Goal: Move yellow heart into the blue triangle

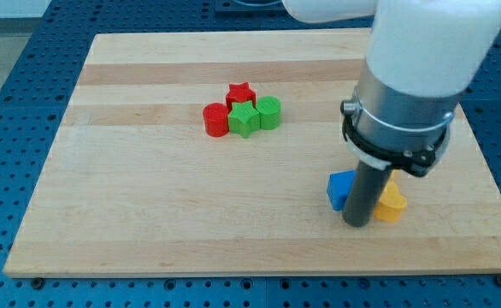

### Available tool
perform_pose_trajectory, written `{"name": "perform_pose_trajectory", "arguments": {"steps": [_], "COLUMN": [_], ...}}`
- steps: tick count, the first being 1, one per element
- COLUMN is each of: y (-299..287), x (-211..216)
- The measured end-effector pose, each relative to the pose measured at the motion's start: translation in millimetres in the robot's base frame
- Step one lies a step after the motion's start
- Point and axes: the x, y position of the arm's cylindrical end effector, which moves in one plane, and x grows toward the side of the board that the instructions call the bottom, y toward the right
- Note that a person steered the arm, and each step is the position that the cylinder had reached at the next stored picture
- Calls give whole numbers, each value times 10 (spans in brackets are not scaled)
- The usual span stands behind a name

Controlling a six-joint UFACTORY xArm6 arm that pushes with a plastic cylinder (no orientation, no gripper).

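Observation:
The yellow heart (391,204) lies near the view's bottom right of the wooden board. The blue triangle (340,188) lies just to its left. My rod stands between and in front of them, hiding part of each. My tip (356,222) rests on the board at the lower edge of the pair, touching or nearly touching both. An orange-yellow bit of another block (391,184) peeks out behind the rod, above the heart.
A cluster sits at the board's upper middle: a red star (241,91), a red cylinder (215,119), a green star (244,119) and a green hexagon-like block (268,112). The board (148,214) lies on a blue perforated table.

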Motion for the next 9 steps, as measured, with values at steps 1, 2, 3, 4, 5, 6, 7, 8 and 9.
{"name": "perform_pose_trajectory", "arguments": {"steps": [1,2,3,4,5,6,7,8,9], "y": [0,0,172,693,1220,1292,1267,1003,692], "x": [-37,86,355,539,468,188,85,96,108]}}
